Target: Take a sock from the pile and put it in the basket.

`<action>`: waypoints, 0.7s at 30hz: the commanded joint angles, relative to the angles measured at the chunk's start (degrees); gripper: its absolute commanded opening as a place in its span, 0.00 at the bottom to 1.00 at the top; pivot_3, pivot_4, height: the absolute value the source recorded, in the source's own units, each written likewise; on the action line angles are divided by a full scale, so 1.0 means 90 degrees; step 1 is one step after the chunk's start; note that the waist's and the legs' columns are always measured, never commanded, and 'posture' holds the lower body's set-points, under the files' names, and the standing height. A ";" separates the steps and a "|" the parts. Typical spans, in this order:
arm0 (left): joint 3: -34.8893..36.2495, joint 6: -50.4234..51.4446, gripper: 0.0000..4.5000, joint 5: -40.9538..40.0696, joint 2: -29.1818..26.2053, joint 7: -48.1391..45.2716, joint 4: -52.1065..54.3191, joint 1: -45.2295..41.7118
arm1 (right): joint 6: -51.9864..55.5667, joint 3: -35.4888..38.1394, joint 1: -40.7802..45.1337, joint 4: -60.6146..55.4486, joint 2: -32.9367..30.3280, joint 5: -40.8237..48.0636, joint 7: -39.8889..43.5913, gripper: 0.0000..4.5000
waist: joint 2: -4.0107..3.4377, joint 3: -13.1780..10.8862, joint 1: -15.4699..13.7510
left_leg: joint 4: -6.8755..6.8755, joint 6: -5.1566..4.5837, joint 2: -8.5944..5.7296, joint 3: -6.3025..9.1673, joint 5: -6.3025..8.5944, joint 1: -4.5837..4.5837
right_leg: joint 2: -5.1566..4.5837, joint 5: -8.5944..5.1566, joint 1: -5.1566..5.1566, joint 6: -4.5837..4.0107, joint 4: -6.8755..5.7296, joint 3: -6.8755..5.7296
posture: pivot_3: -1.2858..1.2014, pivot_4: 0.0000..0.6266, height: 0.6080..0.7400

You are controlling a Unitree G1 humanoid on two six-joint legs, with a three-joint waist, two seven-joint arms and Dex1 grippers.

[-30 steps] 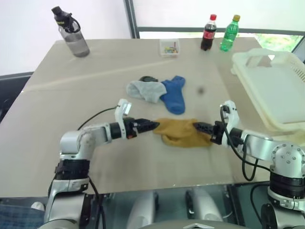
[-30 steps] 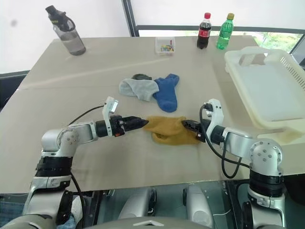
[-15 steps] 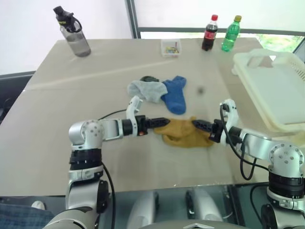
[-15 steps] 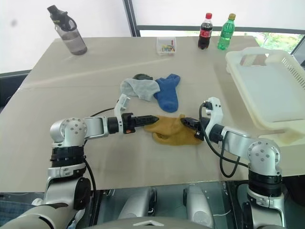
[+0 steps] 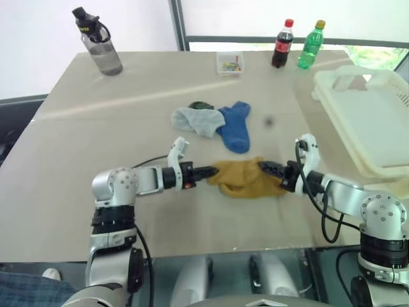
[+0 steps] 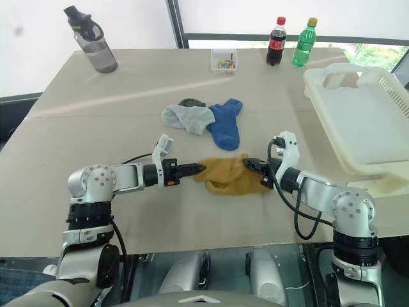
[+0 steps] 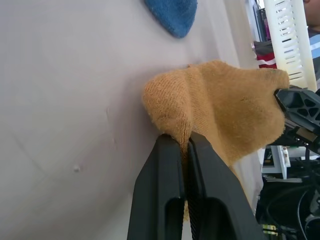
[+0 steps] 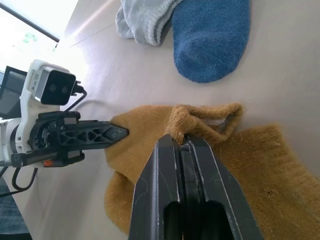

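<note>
Between the two arms, the mustard sock (image 5: 246,178) is clamped by left tool (image 5: 213,171) and right tool (image 5: 263,167).

Colours on the beige worktop (image 5: 128,102)

A mustard-yellow knit sock (image 5: 246,178) lies between black fingers (image 7: 165,190); behind it lie a bright blue knit sock (image 5: 236,126), a pale grey knit sock (image 5: 195,120) and a bit of dark fabric (image 5: 199,105). The slotted plastic laundry basket (image 5: 370,121) is cream-white. Farther back stand a red-capped dark cola bottle (image 5: 280,44), a yellow-capped green bottle (image 5: 309,45) and a smoky grey bottle with a black lid (image 5: 98,42).
</note>
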State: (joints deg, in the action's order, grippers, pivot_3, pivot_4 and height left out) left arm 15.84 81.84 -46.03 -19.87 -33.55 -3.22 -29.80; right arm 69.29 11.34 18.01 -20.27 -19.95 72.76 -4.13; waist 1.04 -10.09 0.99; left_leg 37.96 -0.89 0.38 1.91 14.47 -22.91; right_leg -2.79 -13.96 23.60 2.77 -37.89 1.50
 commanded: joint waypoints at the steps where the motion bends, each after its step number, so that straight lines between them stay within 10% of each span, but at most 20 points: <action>1: 0.0407 0.0144 0.01 -0.0608 0.0050 -0.0169 0.0460 0.0000 | -0.0115 0.0123 0.0022 -0.0237 -0.0113 0.0266 0.0074 0.00 | 0.0000 0.0000 -0.0001 | 0.0000 0.0000 0.0000 0.0000 0.0000 0.0000 | 0.0000 0.0000 0.0000 0.0000 0.0000 0.0000 | 0.52 0.24 1.00; 21: 0.0840 0.0717 0.01 -0.1684 0.1040 0.1090 0.1555 0.0782 | -0.0834 0.0625 -0.1066 -0.0693 -0.1548 0.2093 -0.0170 0.00 | 0.0008 -0.0004 -0.0021 | 0.0006 -0.0001 -0.0001 -0.0002 0.0000 -0.0003 | 0.0001 -0.0001 -0.0003 0.0001 0.0004 0.0001 | 0.52 0.24 1.00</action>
State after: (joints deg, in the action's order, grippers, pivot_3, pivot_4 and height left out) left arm 23.03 88.46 -59.36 -10.89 -24.34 8.37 -23.21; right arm 63.59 16.57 8.70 -24.30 -33.31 89.91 -5.06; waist 1.11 -10.13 0.80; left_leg 38.02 -0.90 0.36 1.88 14.47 -22.93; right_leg -2.79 -13.97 23.57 2.78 -37.85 1.52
